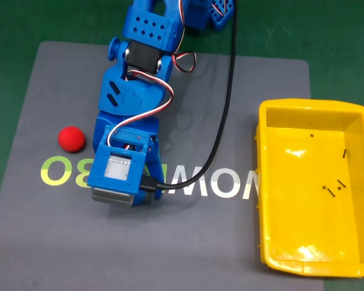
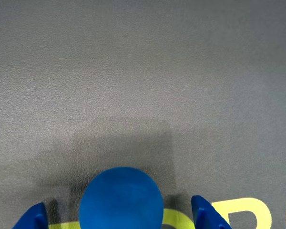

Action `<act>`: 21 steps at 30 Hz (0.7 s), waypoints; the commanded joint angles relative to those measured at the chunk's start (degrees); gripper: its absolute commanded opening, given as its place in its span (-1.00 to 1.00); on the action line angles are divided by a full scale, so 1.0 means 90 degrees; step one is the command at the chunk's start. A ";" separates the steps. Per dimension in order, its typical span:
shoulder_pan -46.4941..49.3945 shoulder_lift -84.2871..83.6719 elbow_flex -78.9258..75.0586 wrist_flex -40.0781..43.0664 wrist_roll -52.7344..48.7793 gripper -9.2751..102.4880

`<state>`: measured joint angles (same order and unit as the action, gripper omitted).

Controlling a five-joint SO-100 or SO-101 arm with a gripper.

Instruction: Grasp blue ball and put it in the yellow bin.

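Note:
In the wrist view the blue ball (image 2: 120,199) rests on the grey mat at the bottom edge, between my two blue fingertips. My gripper (image 2: 120,213) is open, with a gap between the ball and each finger (image 2: 35,217). In the fixed view my blue arm (image 1: 130,130) reaches down over the mat and hides the ball beneath its wrist. The yellow bin (image 1: 297,200) stands at the right of the fixed view, well apart from the arm, with a few small dark screws (image 1: 335,189) inside.
A red ball (image 1: 71,138) lies on the grey mat (image 1: 188,242) just left of the arm. A black cable (image 1: 224,121) runs from the wrist back across the mat. Green table surface surrounds the mat.

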<state>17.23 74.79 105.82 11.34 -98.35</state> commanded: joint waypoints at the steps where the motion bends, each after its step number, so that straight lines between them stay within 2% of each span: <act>1: 0.0088 0.0020 -0.0469 -0.0020 0.0039 -0.26; 7: 0.0068 -0.0137 -0.0576 -0.0020 0.0049 -0.39; 9: 0.0049 -0.0195 -0.0605 -0.0020 0.0078 -0.51; 12: 0.0020 -0.0254 -0.0625 -0.0020 0.0186 -0.83; 21: -0.0029 -0.0254 -0.0635 0.0000 0.0244 -0.83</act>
<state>17.23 71.54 104.06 11.34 -96.77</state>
